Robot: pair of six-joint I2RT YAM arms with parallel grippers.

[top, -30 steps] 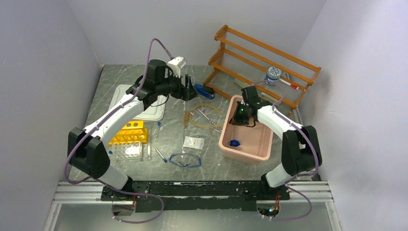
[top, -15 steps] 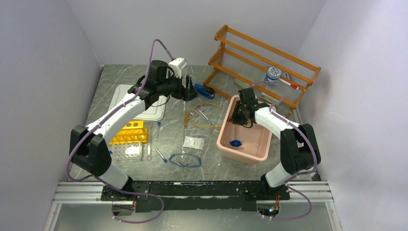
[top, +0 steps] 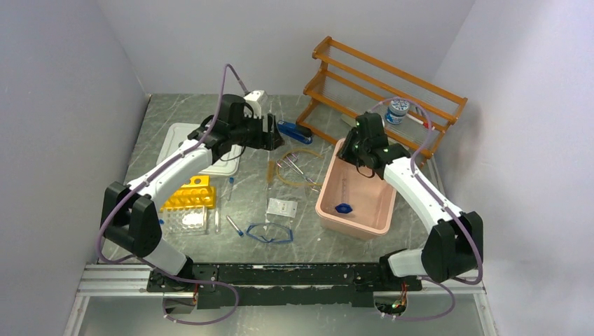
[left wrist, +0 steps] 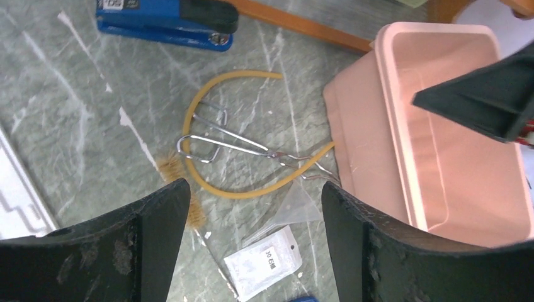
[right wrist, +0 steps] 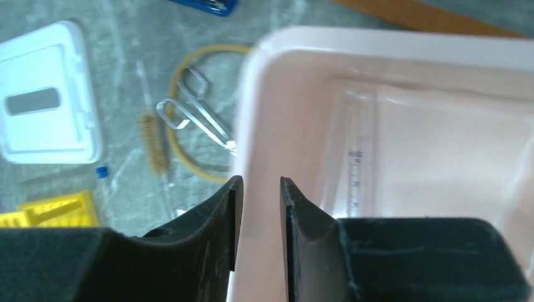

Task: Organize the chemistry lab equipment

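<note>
My right gripper point(right wrist: 260, 182) hangs over the far left rim of the pink bin point(top: 382, 210), jaws a narrow gap apart with nothing between them. In the bin lies a clear graduated cylinder with a blue base point(top: 342, 208). My left gripper point(left wrist: 252, 192) stands wide open and empty above the coiled tan tubing point(left wrist: 236, 192) and the white packet point(left wrist: 263, 263). Blue-framed goggles point(top: 270, 233) and two blue-capped tubes point(top: 235, 226) lie nearer the front.
Metal tongs point(left wrist: 220, 141), a brush point(left wrist: 173, 173) and a clear funnel point(left wrist: 296, 207) lie by the tubing. A blue stapler point(left wrist: 167, 22) sits behind it. A yellow rack point(top: 188, 194), white tray point(top: 210, 150), wooden shelf point(top: 385, 91) and blue-capped bottle point(top: 398, 108) stand around.
My right gripper has risen out of the bin towards its far left corner and its jaws have parted. My left gripper has sunk slightly, staying open.
</note>
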